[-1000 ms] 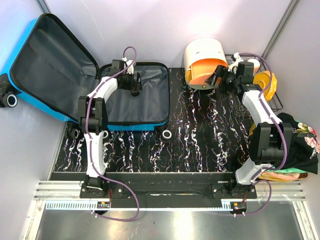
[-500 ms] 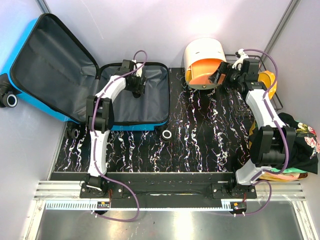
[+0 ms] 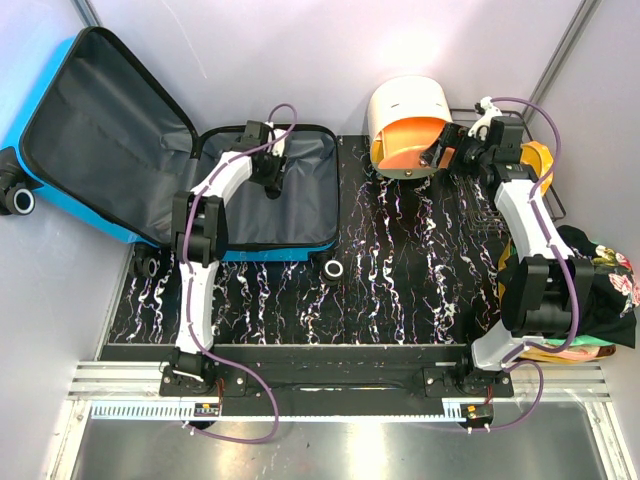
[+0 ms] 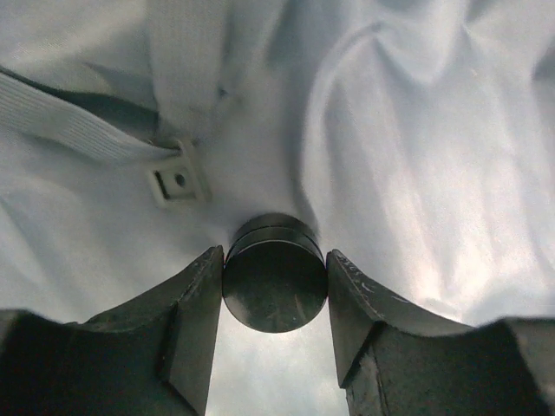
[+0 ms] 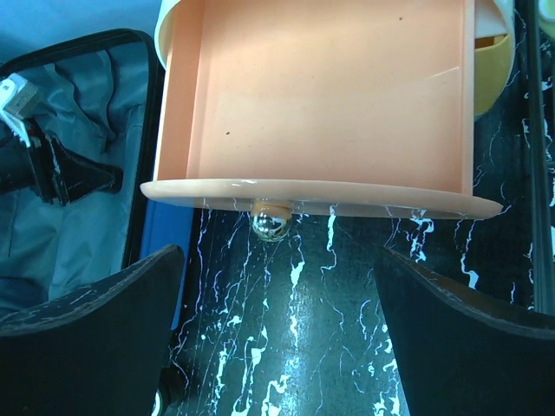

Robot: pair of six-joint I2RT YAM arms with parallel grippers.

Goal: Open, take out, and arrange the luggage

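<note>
The luggage [image 3: 45,190], bright blue with a dark grey lining, lies open at the back left, its lid leaning on the wall. My left gripper [image 3: 272,183] reaches down into the lower half [image 3: 300,215]. In the left wrist view its fingers [image 4: 201,286] press both sides of a small black round case [image 4: 275,282] resting on the lining, so the left gripper [image 4: 275,254] is shut on it. My right gripper [image 5: 277,251] stands wide open in front of the pulled-out orange drawer [image 5: 321,95], just below its shiny knob [image 5: 270,223], holding nothing.
The white-and-orange drawer box [image 3: 405,125] stands at the back centre. A yellow basin [image 3: 537,165] sits in a wire rack at the back right, with a pile of clothes [image 3: 600,280] by the right edge. A grey strap with a buckle [image 4: 176,182] lies on the lining.
My left gripper shifted right inside the suitcase and closed onto the black round case. The right gripper pulled back a little from the drawer front and stayed wide open.
</note>
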